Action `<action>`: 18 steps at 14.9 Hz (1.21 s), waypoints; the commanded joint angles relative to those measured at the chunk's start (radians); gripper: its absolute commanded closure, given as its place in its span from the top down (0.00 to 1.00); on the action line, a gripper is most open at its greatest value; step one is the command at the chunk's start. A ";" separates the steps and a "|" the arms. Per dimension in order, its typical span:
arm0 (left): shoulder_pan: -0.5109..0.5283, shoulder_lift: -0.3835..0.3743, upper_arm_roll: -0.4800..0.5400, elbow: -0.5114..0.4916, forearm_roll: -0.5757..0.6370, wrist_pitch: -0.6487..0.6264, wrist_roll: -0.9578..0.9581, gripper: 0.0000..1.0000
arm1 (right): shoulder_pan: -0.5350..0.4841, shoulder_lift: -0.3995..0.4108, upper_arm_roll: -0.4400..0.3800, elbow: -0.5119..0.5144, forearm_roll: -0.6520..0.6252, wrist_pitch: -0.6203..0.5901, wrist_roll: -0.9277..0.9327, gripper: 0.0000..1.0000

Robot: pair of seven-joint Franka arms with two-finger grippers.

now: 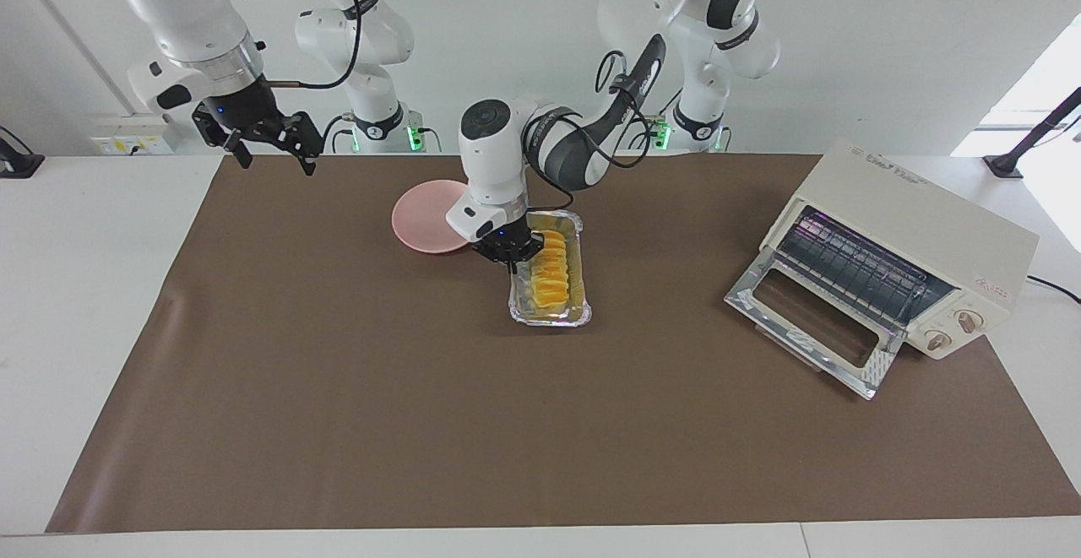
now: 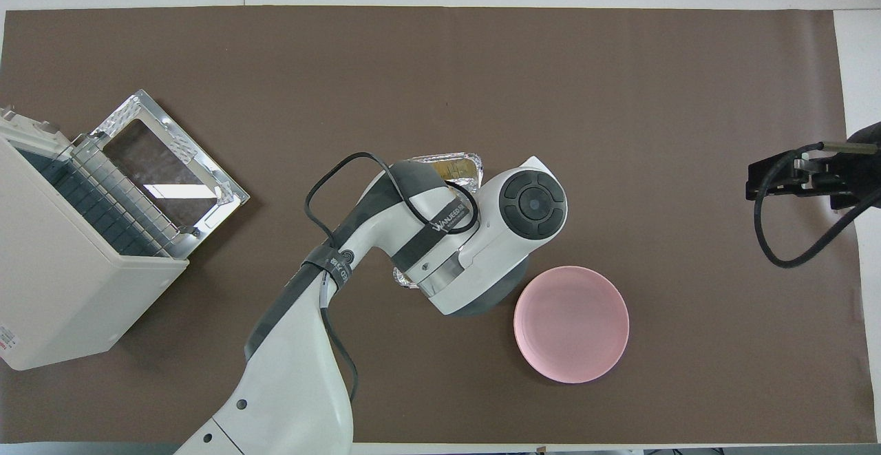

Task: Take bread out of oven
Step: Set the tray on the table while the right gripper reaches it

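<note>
Right gripper (image 1: 272,146) waits w/ fingers apart over the bench's right-arm end. Left gripper (image 1: 510,256) is clamped on the foil tray (image 1: 553,313) rim beside the pink plate (image 1: 422,222). Bread (image 1: 553,271), golden w/ ridges, is in the tray. You'd prob want to grip the rim gently, foil crumples. Oven (image 1: 895,267) stands open.

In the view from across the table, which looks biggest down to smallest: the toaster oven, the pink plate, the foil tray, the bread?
1. oven
2. and 3. foil tray and pink plate: look alike, and the arm hides part of the plate, so no ranking
4. bread, lying inside the tray
</note>
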 commanded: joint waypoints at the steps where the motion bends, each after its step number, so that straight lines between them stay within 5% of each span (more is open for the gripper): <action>1: 0.005 -0.018 0.001 -0.046 -0.023 0.057 0.046 0.00 | -0.004 -0.027 0.009 -0.056 0.007 0.058 -0.025 1.00; 3: 0.003 -0.016 0.006 -0.035 -0.071 0.060 0.035 0.99 | -0.004 -0.021 0.009 -0.076 0.071 0.107 -0.022 1.00; 7: 0.032 -0.023 0.014 0.045 -0.113 -0.021 0.038 1.00 | 0.070 -0.006 0.012 -0.165 0.081 0.263 -0.014 1.00; 12: 0.279 -0.222 0.014 0.031 -0.142 -0.239 0.064 1.00 | 0.207 0.029 0.013 -0.194 0.081 0.291 -0.051 1.00; 18: 0.635 -0.410 0.014 0.029 -0.142 -0.545 0.377 1.00 | 0.359 0.103 0.014 -0.245 0.084 0.416 -0.031 1.00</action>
